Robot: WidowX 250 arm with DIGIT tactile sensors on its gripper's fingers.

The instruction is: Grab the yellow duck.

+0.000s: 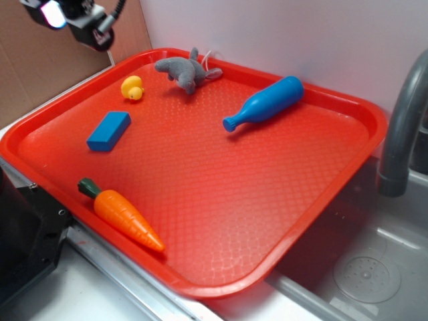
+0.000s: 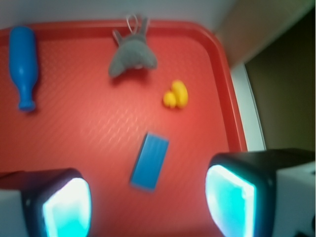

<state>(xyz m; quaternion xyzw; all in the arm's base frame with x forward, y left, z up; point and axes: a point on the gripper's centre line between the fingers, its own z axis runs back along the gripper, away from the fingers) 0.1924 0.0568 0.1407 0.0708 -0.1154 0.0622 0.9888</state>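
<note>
Nearest the wrist lens, two glowing pads of the claw stand wide apart with nothing between them. Claw is raised well above the red tray, clear of all items. Directly ahead of the gap, closest to it, lies the blue block. Beyond the block and slightly toward the right pad sits the yellow duck, tipped over on the tray, apart from everything. Farther ahead is the grey plush toy; far to the left pad's side, the blue bottle. An orange carrot appears only in the exterior view, at the tray's near edge.

Assessment: duck looks light, glossy and likely slippery, somewhat squashy. Hold advised across the rounded body, low, not the head. Approach must pass over the block without touching it.
</note>
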